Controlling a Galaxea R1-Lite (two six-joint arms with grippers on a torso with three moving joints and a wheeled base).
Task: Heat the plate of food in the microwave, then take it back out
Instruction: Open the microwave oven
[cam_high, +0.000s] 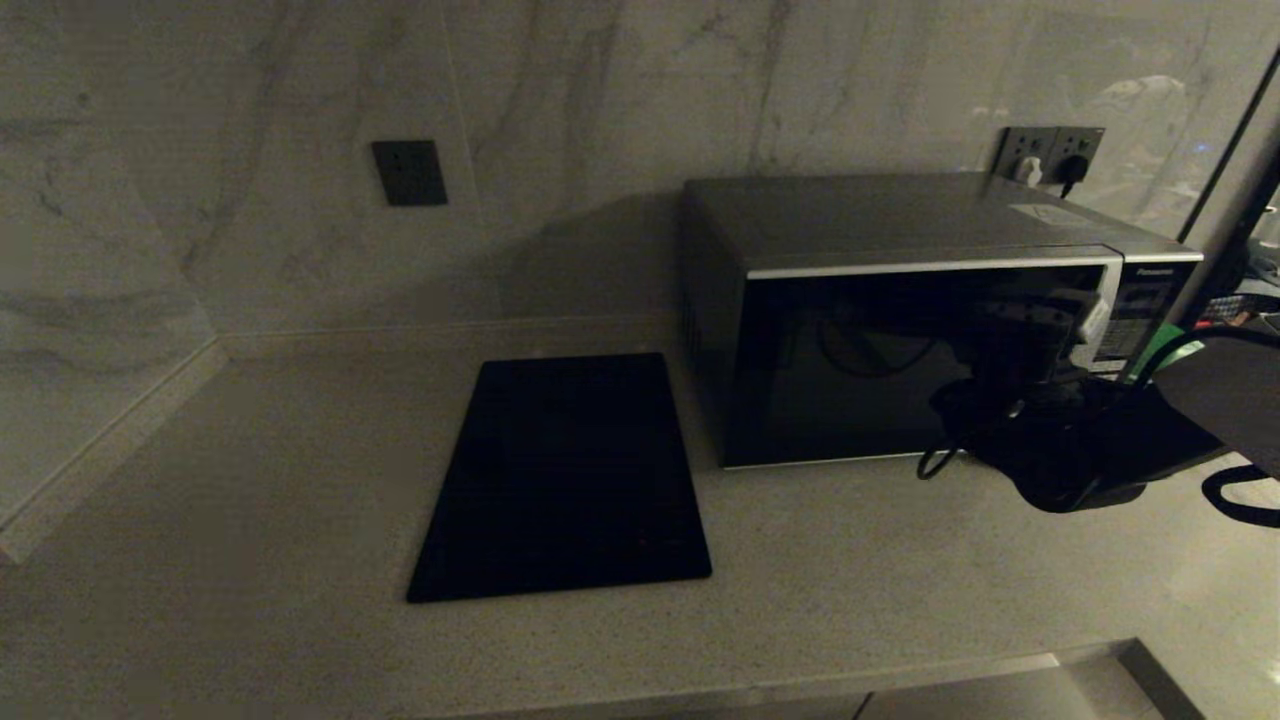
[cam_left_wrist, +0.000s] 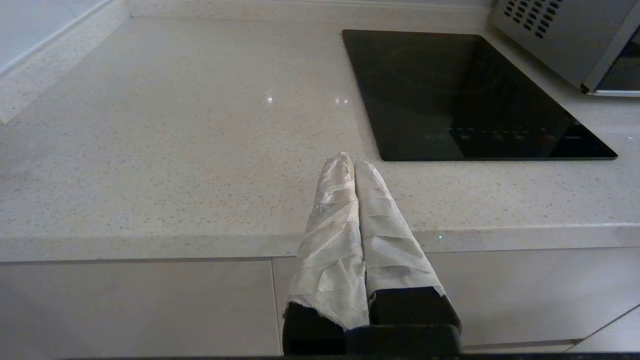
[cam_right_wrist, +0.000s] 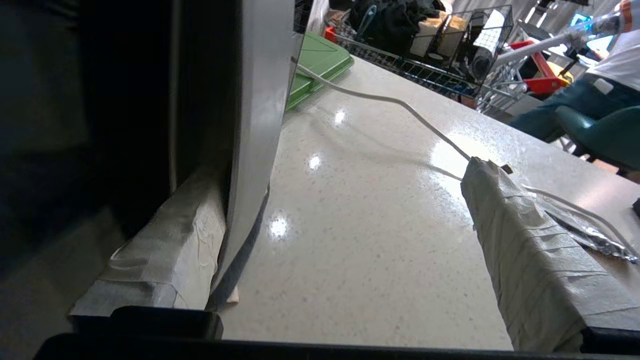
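The microwave (cam_high: 900, 320) stands at the back right of the counter, silver with a black glass door. My right gripper (cam_high: 1070, 330) is at the right end of that door, by the button panel. In the right wrist view my right gripper (cam_right_wrist: 340, 180) is open. One taped finger (cam_right_wrist: 165, 250) lies on the dark side of the door's silver edge (cam_right_wrist: 255, 125). The other finger (cam_right_wrist: 525, 250) stands well apart over the counter. My left gripper (cam_left_wrist: 352, 160) is shut and empty, parked before the counter's front edge. The plate of food is out of view.
A flat black slab (cam_high: 565, 475) lies left of the microwave. A green board (cam_right_wrist: 315, 65) and a white cable (cam_right_wrist: 400, 102) lie on the counter (cam_right_wrist: 360, 240) to its right. Beyond are a wire basket cart (cam_right_wrist: 450, 45) and a seated person (cam_right_wrist: 600, 85).
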